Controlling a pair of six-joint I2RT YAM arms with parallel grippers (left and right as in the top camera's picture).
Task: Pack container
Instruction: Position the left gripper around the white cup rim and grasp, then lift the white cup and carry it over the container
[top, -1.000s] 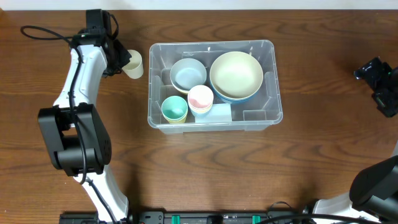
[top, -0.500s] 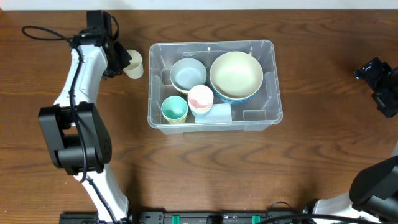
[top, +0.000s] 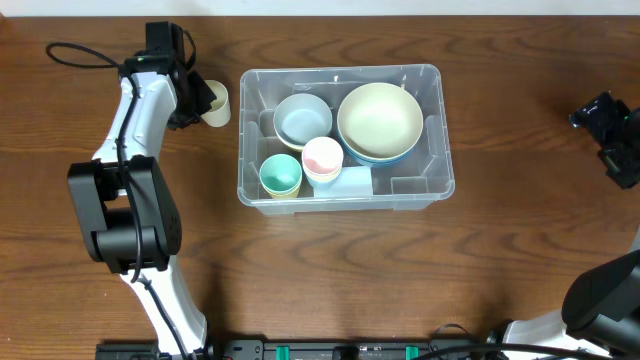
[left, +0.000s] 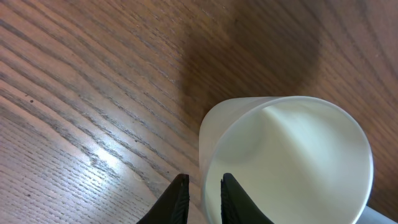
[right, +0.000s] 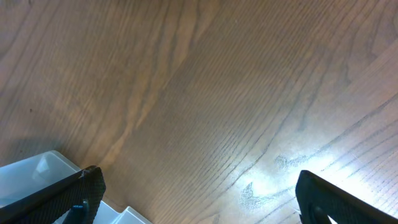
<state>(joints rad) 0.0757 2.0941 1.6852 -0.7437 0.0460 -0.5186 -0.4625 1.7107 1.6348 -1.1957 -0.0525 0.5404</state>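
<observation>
The clear plastic container (top: 440, 120) stands mid-table. It holds a pale blue bowl (top: 302, 118), a large cream bowl (top: 379, 120), a green cup (top: 281, 175) and a pink cup (top: 322, 157). A cream cup (top: 217, 103) is just left of the container. My left gripper (top: 200, 100) is closing on its wall; in the left wrist view one finger is inside the cup (left: 292, 162) and one outside (left: 203, 198). My right gripper (top: 610, 125) is open and empty at the far right; its wrist view shows a corner of the container (right: 37, 171).
The left arm's cable (top: 80, 55) loops over the table at the back left. Bare wooden tabletop (top: 330, 270) lies in front of the container and between it and the right arm.
The left arm has dipped slightly with its gripper closing on the cream cup. The right arm has not moved.
</observation>
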